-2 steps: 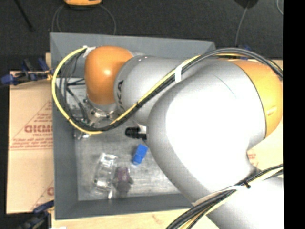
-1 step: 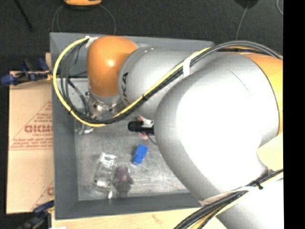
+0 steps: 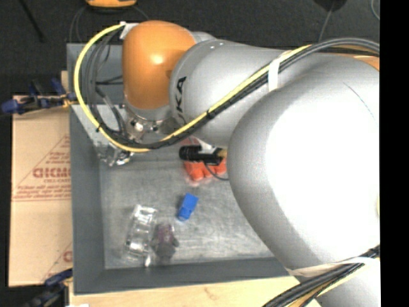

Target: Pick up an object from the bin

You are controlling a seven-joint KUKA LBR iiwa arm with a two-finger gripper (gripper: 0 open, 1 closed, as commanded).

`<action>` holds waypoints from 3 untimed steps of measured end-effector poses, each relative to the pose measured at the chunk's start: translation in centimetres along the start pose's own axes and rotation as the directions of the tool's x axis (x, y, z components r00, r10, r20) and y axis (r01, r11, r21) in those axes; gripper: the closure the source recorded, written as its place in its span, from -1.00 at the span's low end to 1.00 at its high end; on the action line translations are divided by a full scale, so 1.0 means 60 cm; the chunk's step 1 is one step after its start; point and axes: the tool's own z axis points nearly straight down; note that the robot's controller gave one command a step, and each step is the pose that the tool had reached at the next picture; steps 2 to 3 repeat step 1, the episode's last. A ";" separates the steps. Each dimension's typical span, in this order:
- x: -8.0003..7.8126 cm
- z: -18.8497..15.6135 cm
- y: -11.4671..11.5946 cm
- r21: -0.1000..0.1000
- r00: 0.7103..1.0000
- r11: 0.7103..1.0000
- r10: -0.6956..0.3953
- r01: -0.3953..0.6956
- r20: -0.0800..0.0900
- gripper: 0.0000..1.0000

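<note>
Bin grey metal; blue boxy block, crinkled clear plastic, orange lump.

Gripper by bin's upper-left corner, blue block mid-floor.

One close camera looks down into the bin, arm entering from right.

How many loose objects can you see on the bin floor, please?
4: orange-and-black thing by the arm, blue block mid-floor, clear plastic piece and dark lump side by side at lower left. The arm may hide more.
</note>
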 end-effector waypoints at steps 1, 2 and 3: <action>-0.002 -0.007 0.000 0.004 1.000 1.000 -0.001 0.001 -0.002 1.00; -0.002 -0.007 0.000 0.004 1.000 1.000 -0.001 0.001 -0.002 1.00; -0.002 -0.007 0.000 0.004 1.000 1.000 -0.001 0.001 -0.002 1.00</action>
